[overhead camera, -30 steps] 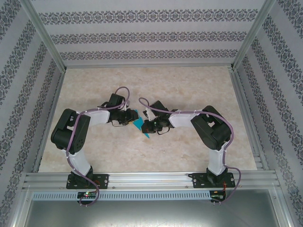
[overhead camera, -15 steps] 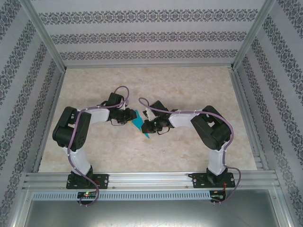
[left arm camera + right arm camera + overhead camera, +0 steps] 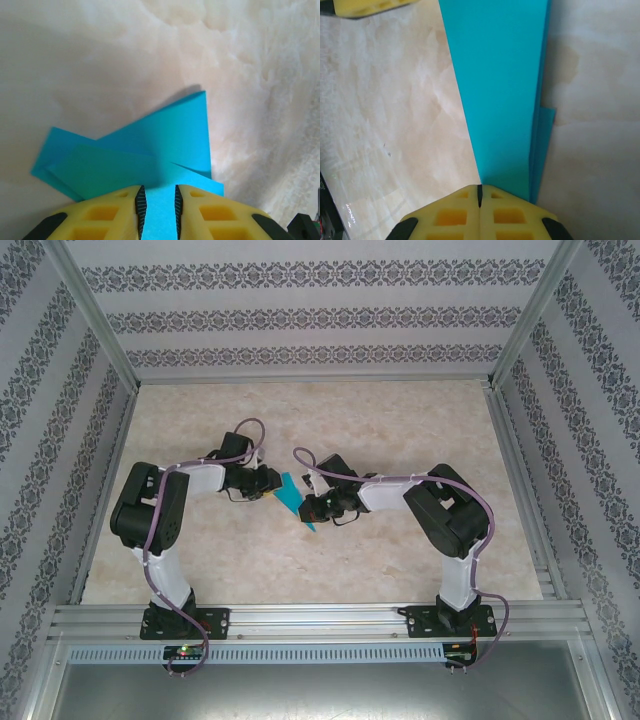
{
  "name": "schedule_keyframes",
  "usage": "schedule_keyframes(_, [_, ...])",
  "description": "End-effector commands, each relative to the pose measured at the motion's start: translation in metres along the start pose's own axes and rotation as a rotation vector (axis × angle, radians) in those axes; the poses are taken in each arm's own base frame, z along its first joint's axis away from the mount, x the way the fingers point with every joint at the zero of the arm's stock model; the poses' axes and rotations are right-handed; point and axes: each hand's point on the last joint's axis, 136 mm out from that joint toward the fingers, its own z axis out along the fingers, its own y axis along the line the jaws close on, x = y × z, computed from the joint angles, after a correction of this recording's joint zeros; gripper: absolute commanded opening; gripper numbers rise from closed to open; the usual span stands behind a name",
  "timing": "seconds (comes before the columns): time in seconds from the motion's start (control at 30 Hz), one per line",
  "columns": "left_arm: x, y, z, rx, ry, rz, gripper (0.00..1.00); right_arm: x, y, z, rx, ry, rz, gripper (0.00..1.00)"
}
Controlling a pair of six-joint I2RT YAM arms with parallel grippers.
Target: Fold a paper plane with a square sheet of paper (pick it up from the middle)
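At the table's (image 3: 400, 430) middle, the paper plane (image 3: 292, 498) points nearward, slightly rightward.

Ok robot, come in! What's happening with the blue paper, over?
Left fingers slightly apart, teal paper showing between them. Right fingers shut at the paper's edge. Paper part-folded, on the table. Nothing blocking.
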Motion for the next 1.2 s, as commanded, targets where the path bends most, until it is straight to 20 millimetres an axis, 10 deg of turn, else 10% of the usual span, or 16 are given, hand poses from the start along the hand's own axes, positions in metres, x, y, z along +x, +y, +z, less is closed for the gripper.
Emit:
schedule_keyframes(0.0, [-0.035,0.074,-0.012,-0.198,-0.12,-0.115,0.27,0.073,-0.062,0.007,0.195,0.209,0.148,0.0])
schedule_keyframes(0.2, [-0.053,0.073,-0.034,-0.186,-0.179,-0.111,0.19,0.071,-0.06,0.007,0.191,0.204,0.15,0.0])
schedule_keyframes(0.5, [-0.038,-0.001,-0.072,0.008,-0.254,0.005,0.07,0.063,-0.053,0.008,0.174,0.187,0.15,0.0])
schedule_keyframes(0.87, [0.026,-0.059,-0.013,0.147,-0.034,0.143,0.02,0.064,-0.051,0.009,0.164,0.191,0.162,0.0])
schedule_keyframes(1.17, [0.052,-0.043,0.024,0.1,0.056,0.141,0.01,0.066,-0.052,0.008,0.167,0.192,0.166,0.0])
